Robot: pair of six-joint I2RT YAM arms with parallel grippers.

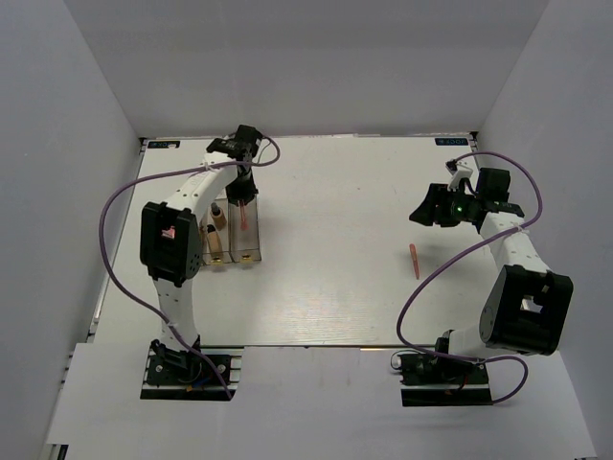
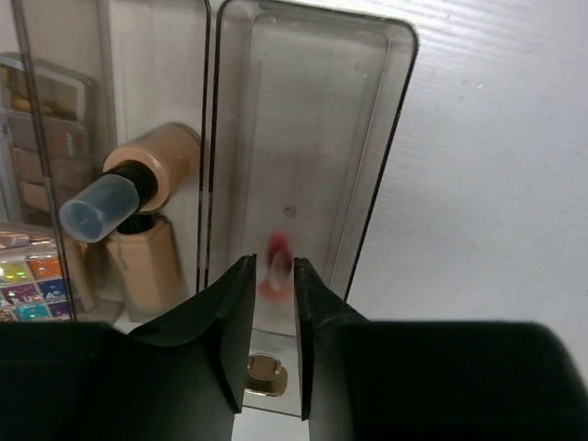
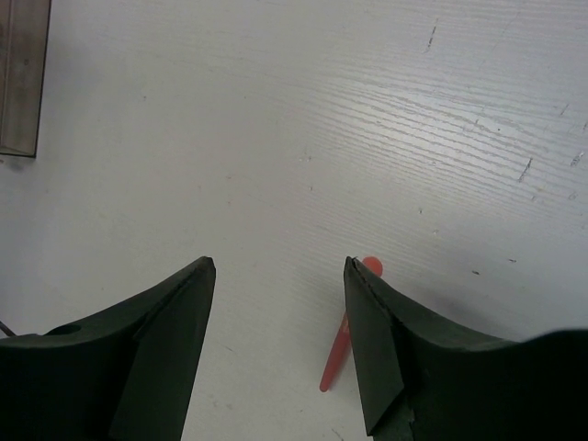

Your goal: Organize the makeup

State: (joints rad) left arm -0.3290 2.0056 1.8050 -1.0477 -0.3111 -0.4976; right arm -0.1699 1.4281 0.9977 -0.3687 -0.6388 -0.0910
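Well, the makeup is mostly in the clear box (image 2: 390, 156) on the left side of the surface (image 1: 335, 192). One thin pink-red pencil (image 2: 278, 262) looks blurry. It is in the box's right part, right at the tips of the left gripper (image 2: 274, 276). That gripper's jaws are close together, but I cannot tell if they pinch the pencil. Two beige bottles (image 2: 152, 165) are in the middle part. Flat palettes (image 2: 32, 147), brown and many-coloured, are in the left part. A second pencil (image 3: 333, 363) lies alone on the right side, well apart from the box.

The surface is white with fine wood lines. White walls (image 1: 287, 57) stand around it.

The right gripper (image 3: 279, 266) hangs near the second pencil with its jaws wide and nothing in them. One of its fingers hides part of that pencil. Purple cables (image 1: 107, 230) loop beside both arms.
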